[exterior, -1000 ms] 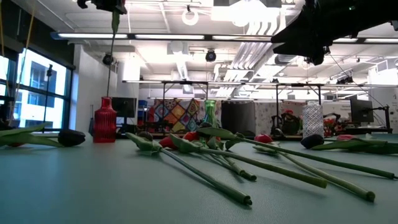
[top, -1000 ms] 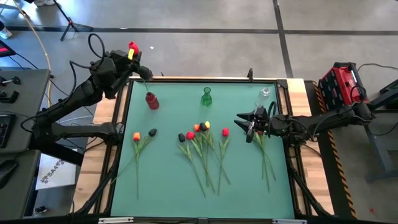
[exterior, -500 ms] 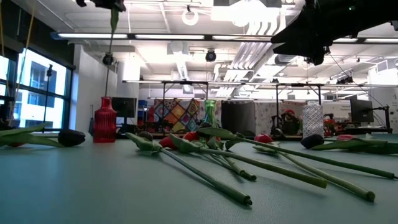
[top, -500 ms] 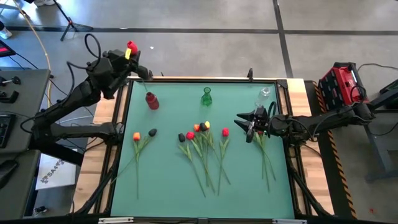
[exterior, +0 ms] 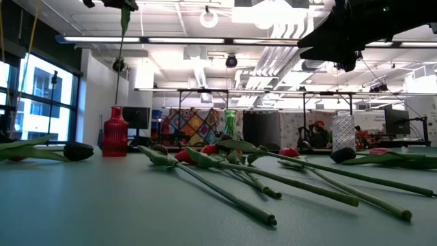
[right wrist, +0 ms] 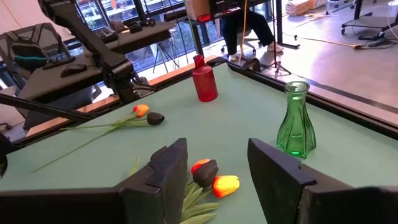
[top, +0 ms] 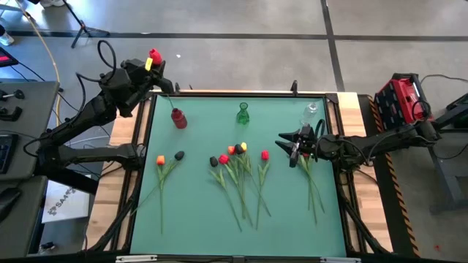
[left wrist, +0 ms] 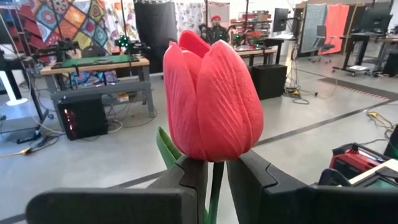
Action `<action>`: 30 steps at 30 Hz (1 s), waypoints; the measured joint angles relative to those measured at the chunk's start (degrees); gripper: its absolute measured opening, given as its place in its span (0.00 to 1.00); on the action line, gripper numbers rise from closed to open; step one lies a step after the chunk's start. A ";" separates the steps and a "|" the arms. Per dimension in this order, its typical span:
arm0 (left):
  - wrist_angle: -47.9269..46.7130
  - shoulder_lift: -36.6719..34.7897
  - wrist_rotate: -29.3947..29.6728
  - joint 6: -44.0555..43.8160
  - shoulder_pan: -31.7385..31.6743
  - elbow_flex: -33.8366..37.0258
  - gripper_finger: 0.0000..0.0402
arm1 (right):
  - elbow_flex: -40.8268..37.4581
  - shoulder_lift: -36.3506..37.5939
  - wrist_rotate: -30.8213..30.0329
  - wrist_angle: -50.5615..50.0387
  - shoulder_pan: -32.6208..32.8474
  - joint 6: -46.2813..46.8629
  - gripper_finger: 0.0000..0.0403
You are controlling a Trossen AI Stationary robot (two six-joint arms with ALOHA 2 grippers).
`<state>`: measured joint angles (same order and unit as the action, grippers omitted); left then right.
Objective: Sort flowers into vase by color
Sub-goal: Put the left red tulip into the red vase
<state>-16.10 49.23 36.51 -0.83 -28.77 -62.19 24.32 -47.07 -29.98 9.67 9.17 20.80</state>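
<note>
The left pincer (top: 154,60) is gripping a red flower (left wrist: 211,99) just under the bud, fingers (left wrist: 186,180) closed on the stem. It is being held high above the far left corner of the surface (top: 197,212), the bud out past the far edge. In the low view the stem (exterior: 123,48) is hanging almost vertically, its lower end just above the mouth of the red vase (top: 178,117). That alignment is what the coming move appears to turn on: the vase is lying below the pincer and slightly toward the near side, so the stem's long axis is pointing down at the neck. The left arm is clearly the nearer one to this vase.

The right pincer (top: 294,150) is hovering well above the right side of the surface, fingers standing apart and holding nothing, facing the central group of flowers.

Count of vases: three along the far side, namely the red one, a green vase (top: 243,114) and a clear vase (top: 311,112).

Count of flowers lying on the surface:
- Left pair: one orange flower (top: 161,159) and one black flower (top: 180,155).
- Central cluster (top: 238,155): about five or six heads, red, black and yellow-orange; the exact number is unclear where they overlap.
- Stems (top: 314,191) under the right pincer: at least two, heads hidden.
</note>
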 joint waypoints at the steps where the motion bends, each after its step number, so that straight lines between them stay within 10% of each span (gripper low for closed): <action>1: -0.26 0.00 0.00 -0.15 0.00 0.00 0.11 | 0.00 0.00 -0.02 0.00 -0.02 0.02 0.39; 30: -3.80 0.32 -1.79 -9.61 -0.04 14.75 0.27 | 0.00 0.02 0.70 0.38 -0.02 1.24 0.39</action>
<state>-19.90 49.56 34.72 -10.44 -28.82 -47.44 24.32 -47.05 -29.28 10.05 9.15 22.03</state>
